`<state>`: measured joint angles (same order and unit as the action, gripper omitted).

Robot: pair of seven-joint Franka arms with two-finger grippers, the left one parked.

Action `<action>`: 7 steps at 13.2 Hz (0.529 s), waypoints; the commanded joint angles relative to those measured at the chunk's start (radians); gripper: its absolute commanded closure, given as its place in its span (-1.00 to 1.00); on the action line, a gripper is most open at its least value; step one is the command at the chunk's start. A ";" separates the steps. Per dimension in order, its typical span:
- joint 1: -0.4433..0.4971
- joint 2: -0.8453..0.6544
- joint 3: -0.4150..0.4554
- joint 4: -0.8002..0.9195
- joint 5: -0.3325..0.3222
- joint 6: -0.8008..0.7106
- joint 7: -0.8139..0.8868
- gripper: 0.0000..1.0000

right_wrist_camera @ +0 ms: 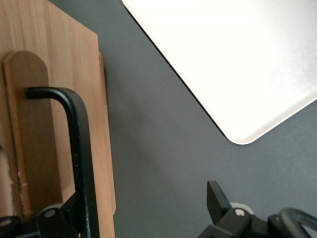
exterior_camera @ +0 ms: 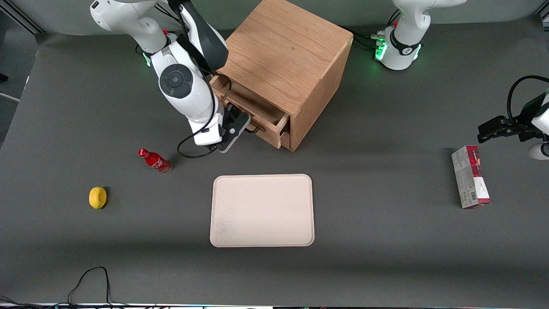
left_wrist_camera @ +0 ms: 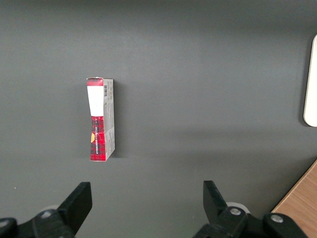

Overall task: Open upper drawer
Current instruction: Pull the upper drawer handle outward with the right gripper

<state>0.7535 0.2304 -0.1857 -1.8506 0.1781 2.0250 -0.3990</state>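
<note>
Pulling straight out along the drawer's own line, with no twist, should serve best: the upper drawer (exterior_camera: 257, 112) already stands partly out of the oak cabinet (exterior_camera: 286, 60) near the table's edge farthest from the front camera. The gripper (exterior_camera: 240, 127) sits at its front, jaws spread near the black handle (right_wrist_camera: 79, 148). The right wrist view shows that bar most clearly; the front view shows the drawer's gap.
</note>
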 commanded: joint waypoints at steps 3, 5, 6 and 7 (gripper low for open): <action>-0.022 0.061 -0.037 0.082 -0.014 -0.003 -0.052 -1.00; -0.037 0.084 -0.038 0.112 -0.014 -0.011 -0.064 -1.00; -0.051 0.095 -0.037 0.132 -0.014 -0.012 -0.063 -1.00; -0.059 0.102 -0.037 0.154 -0.014 -0.022 -0.066 -1.00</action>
<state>0.7102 0.2918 -0.2199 -1.7706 0.1767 2.0237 -0.4419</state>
